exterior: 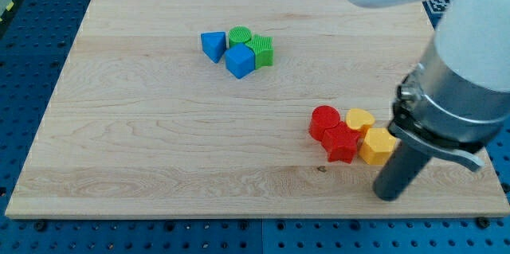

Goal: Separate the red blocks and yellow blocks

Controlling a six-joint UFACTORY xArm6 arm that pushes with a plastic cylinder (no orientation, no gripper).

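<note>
Left to right. Pale wooden board (159, 142) on a blue pegboard bench (32, 63).

Upper middle of the view, one tight cluster: blue plastic triangular block (213, 45), green round ribbed block (239, 37), blue plastic chunky block (240, 60) whose exact shape is hard to tell, and green ribbed block (263, 50). All are touching or just beside each other, well apart from the task blocks. Not involved.

Lower right, the task group: red round plastic block (323, 120), red star-like plastic block (341, 143) touching it below-right, yellow heart-shaped plastic block (360, 119) touching the reds at the view's right, and yellow hexagon-like plastic block (377, 147) beside the star. The four are packed together, so nothing is separated yet.

Far right: the arm's grey housing, with a dark rod coming down. My tip (390, 197) sits on the board just below-right of the yellow hexagon-like block, near it; contact is unclear. There are no jaws on this rig, just a rod, so nothing is clenched or grasped.

Risks, my judgement:
- Pushing toward the view's left from here drives the yellows into the reds, and the cluster moves as one lump instead of splitting.
- The board's right and bottom edges are near, so a push outward could slide a yellow off the edge.
- The rounded heart may rotate and slip off the rod.
- The arm hides part of the board at the right.
</note>
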